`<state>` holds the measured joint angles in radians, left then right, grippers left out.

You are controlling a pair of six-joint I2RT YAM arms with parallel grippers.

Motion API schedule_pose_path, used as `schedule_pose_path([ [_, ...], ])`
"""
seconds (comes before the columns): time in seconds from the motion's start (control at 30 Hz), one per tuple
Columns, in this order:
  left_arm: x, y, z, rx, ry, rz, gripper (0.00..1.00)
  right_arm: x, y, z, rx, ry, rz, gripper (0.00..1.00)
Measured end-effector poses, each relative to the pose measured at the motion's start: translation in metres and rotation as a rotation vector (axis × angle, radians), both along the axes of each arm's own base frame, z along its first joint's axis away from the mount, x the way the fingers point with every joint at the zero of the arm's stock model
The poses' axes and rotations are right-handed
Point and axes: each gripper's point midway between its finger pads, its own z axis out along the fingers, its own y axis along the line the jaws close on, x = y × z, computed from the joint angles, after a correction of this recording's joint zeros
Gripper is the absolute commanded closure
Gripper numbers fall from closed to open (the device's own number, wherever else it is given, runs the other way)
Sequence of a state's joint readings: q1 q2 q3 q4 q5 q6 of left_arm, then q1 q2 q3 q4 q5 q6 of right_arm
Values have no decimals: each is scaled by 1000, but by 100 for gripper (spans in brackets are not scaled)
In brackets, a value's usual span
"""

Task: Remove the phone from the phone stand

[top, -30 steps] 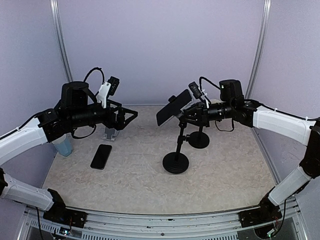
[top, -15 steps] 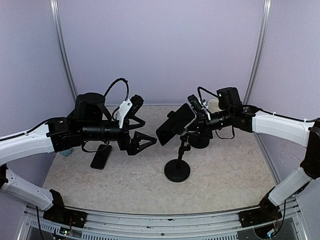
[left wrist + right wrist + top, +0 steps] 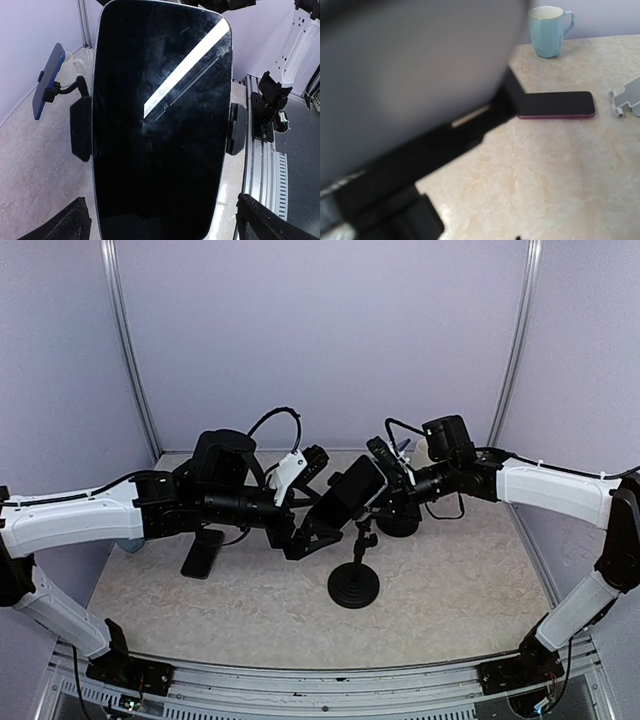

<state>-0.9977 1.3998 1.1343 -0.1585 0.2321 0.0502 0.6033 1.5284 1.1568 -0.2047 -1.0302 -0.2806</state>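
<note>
The phone (image 3: 350, 490), black with a dark screen, sits tilted in the clamp of the black phone stand (image 3: 353, 585) at the table's middle. In the left wrist view the phone (image 3: 160, 115) fills the frame, with the stand's clamp arms (image 3: 80, 130) on both its sides. My left gripper (image 3: 312, 532) is open, its fingertips (image 3: 270, 222) set wide on either side of the phone's near end and not touching it. My right gripper (image 3: 392, 490) is behind the phone at the stand's head and holds the stand; its fingers are hidden.
A second phone (image 3: 203, 552) with a magenta edge (image 3: 555, 105) lies flat at the left. A teal mug (image 3: 547, 22) and a small grey stand (image 3: 629, 97) are beyond it. Another black stand (image 3: 400, 525) holds a blue phone (image 3: 47, 82), with a white mug (image 3: 428, 450) behind.
My left arm has swung right from the table's left to the phone, its open fingers now at the phone's near end. The right gripper and the phone have come lower and nearer.
</note>
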Motion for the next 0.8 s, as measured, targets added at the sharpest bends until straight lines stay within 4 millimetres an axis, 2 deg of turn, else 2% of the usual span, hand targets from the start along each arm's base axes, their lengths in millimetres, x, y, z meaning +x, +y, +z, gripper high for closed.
schedule_pose_path([
  [0.27,-3,-16,-8,23,-4,-31,1,0,2,-3,-16,12,12,100],
  [0.4,-2,-23,-12,41,-12,-32,7,0,2,-4,-17,12,15,100],
  [0.57,4,-35,-16,71,-35,-12,24,-2,2,-4,-18,11,22,100],
  [0.7,8,-36,-20,87,-47,11,39,-3,1,-6,-24,14,25,99],
  [0.8,9,-37,-19,84,-49,31,48,-2,1,-5,-22,10,23,84],
])
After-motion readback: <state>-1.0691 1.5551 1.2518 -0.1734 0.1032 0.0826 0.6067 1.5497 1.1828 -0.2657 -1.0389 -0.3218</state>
